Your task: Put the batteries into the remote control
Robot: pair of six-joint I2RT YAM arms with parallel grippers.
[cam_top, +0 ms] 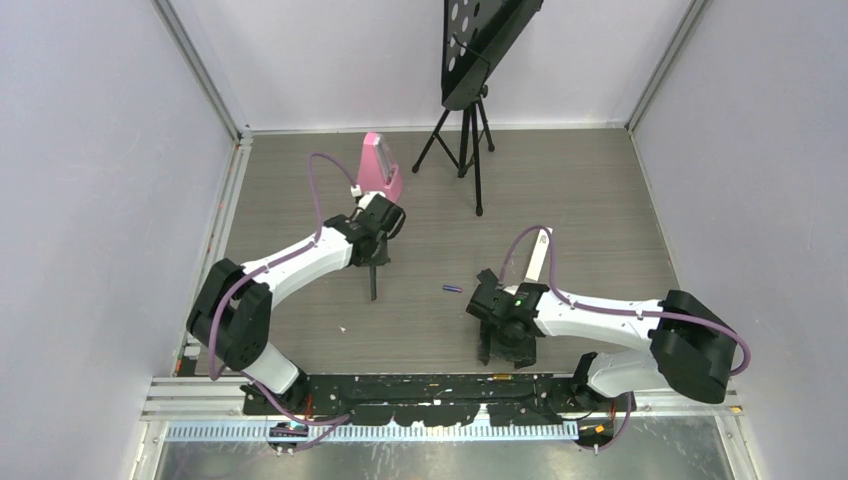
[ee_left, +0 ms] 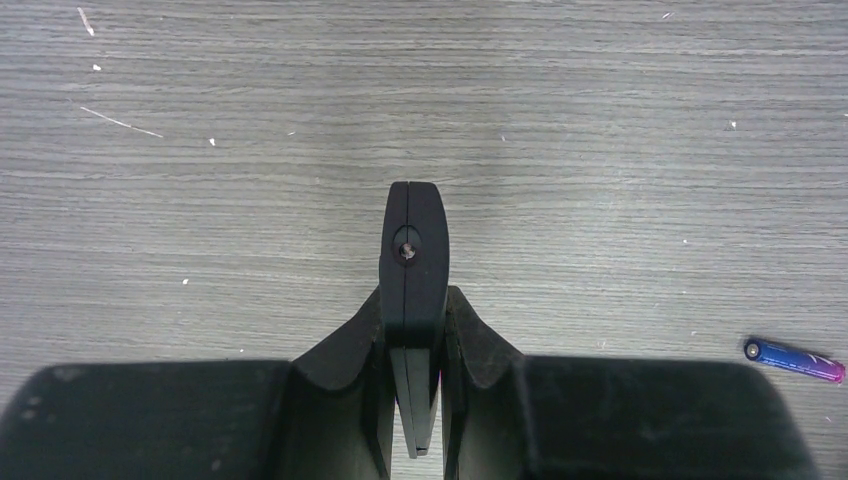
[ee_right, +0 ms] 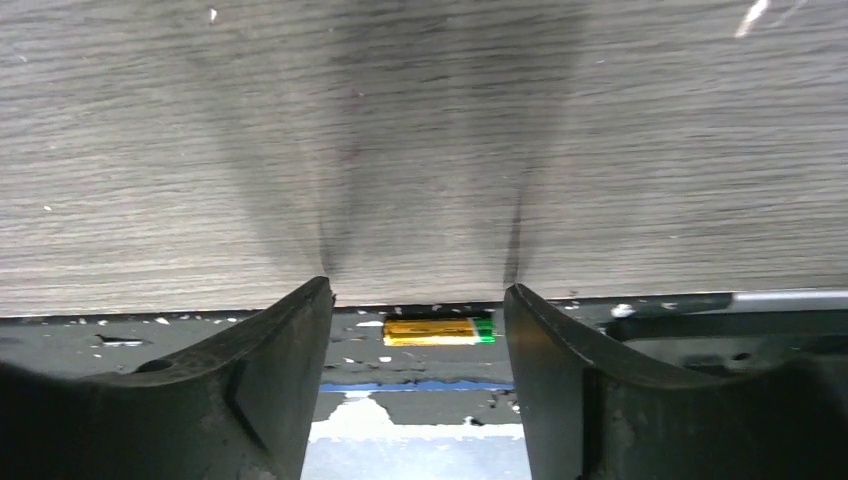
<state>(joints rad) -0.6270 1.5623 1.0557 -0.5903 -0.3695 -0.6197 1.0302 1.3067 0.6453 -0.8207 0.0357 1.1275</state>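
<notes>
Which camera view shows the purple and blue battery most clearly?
The left wrist view: the purple and blue battery lies close on the table, its colours plain. In the top view the battery is only a tiny sliver. The right wrist view does not show it.

tool gripping remote control, battery lower right

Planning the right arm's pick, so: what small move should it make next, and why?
Probably ease the right gripper down and close it on the yellow battery. Its jaws stand open with that battery in the gap between them, lying on the dark rail past the table edge. The left gripper is shut on the remote control, so a battery comes next.
</notes>
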